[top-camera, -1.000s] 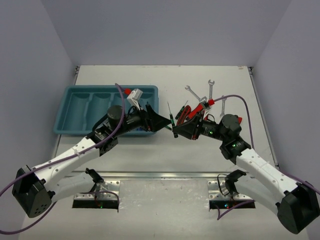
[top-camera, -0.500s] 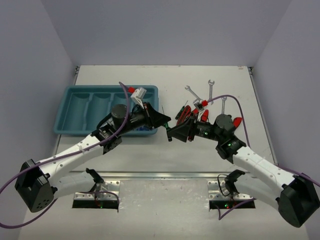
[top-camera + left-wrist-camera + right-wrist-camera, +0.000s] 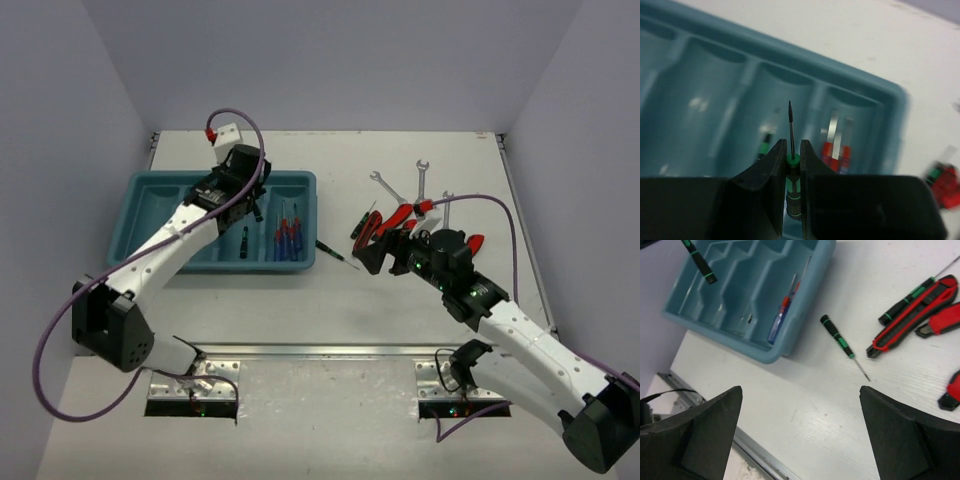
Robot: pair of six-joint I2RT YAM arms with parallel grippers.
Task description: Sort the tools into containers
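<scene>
The right gripper (image 3: 800,390) hangs nearest the arm bases, over the table (image 3: 805,440), its jaws spread wide and empty. Just past it the loose screwdriver (image 3: 839,341), black and green, lies flat on the table near the right wall of the teal tray (image 3: 790,347) but apart from it. In the overhead view its long axis runs 10 to 4 o'clock, with the handle toward the tray and the tip at 4 o'clock.

Farther back, the left gripper (image 3: 791,145) is clamped on the held screwdriver (image 3: 793,185), gripping it at the green collar. In the wrist view the shaft points straight to 12 o'clock, and its tip is over the third compartment from the left. Another green-banded screwdriver (image 3: 765,145) lies lengthwise in that compartment. The blue/red screwdrivers (image 3: 287,236) lie lengthwise in the fourth.

At 2 o'clock from the right gripper lie the red utility knives. The three wrenches (image 3: 421,176) are farthest back.
</scene>
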